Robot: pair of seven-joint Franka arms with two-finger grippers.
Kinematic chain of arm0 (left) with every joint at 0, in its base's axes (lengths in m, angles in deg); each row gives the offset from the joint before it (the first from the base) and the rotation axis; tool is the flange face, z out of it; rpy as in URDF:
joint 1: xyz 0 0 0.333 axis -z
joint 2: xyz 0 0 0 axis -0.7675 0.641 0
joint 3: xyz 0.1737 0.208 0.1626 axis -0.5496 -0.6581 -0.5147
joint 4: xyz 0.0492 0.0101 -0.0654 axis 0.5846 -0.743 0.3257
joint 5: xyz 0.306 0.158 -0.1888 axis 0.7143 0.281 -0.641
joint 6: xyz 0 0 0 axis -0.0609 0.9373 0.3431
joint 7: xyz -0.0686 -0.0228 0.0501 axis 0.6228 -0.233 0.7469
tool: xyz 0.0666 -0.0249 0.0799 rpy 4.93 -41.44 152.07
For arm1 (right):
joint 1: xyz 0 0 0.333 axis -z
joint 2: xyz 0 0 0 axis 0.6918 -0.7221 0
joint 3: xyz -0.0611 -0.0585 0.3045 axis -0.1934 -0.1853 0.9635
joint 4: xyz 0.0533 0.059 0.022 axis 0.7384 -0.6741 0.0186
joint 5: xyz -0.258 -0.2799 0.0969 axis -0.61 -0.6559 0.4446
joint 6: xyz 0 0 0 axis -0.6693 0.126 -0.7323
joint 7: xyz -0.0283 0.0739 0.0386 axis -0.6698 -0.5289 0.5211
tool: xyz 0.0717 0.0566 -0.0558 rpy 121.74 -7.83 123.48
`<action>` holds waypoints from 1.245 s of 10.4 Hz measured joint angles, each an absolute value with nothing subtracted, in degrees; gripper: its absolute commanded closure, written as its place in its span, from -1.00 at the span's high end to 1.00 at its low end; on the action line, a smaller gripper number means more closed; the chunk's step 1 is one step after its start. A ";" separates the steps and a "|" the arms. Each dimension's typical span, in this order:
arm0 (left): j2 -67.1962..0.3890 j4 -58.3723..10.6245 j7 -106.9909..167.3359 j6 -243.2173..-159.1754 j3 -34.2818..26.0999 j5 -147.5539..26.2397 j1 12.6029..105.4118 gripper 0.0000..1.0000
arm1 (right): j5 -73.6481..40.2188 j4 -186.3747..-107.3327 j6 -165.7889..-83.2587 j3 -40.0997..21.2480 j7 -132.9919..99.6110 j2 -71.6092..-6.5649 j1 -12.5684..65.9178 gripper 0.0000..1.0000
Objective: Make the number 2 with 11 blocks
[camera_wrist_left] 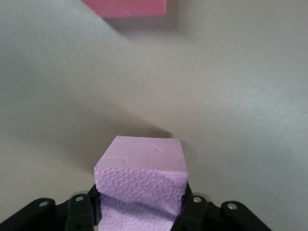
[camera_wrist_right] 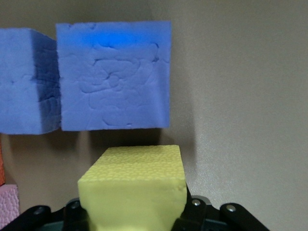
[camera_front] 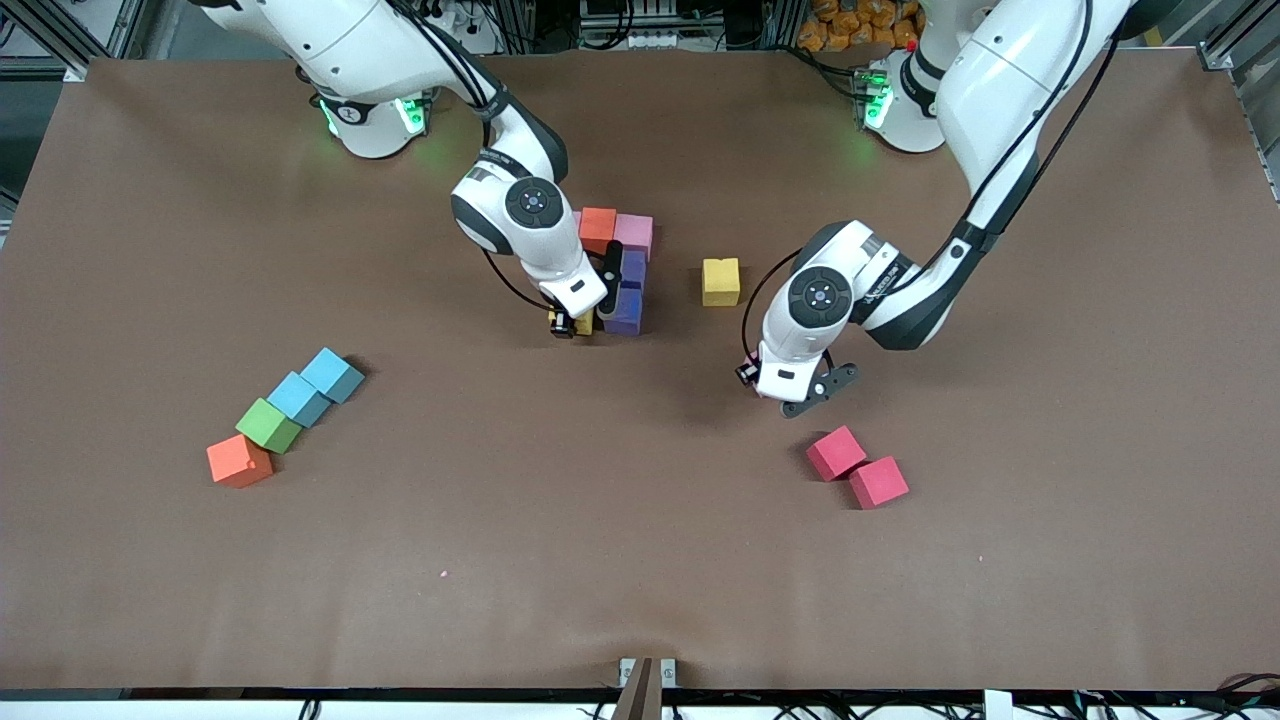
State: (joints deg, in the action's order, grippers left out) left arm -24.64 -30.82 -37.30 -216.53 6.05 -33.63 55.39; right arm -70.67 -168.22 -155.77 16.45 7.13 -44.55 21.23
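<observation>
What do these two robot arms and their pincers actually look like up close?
Both arms are glossy white rounded shells with dark grey joint bands and black round caps bearing a small blue mark. Black cables run along each. Green lights glow at both bases. The left gripper and right gripper each have a white body and two black fingers. In the wrist views, the black finger mounts carry silver screws.

We record a matte brown worktop (camera_front: 640,560). On it: two red blocks (camera_front: 836,452), a yellow block (camera_front: 720,281), two light blue blocks (camera_front: 331,375), a green cube (camera_front: 268,425) and an orange block (camera_front: 239,461). The started figure shows an orange-red block (camera_front: 597,229), a pink block (camera_front: 634,235) and purple blocks (camera_front: 627,310). The left hand (camera_wrist_left: 139,211), black, carries a pale pink block (camera_wrist_left: 141,185) with a dimpled texture; the right hand (camera_wrist_right: 132,214), black, carries a yellow block (camera_wrist_right: 134,192), likewise dimpled. Both arms are white.
</observation>
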 measured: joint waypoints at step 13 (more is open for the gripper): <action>-25.51 -29.91 -42.97 -216.50 6.27 -34.52 53.99 -0.18 | -70.67 -167.95 -158.08 16.40 7.18 -45.59 21.28 -0.92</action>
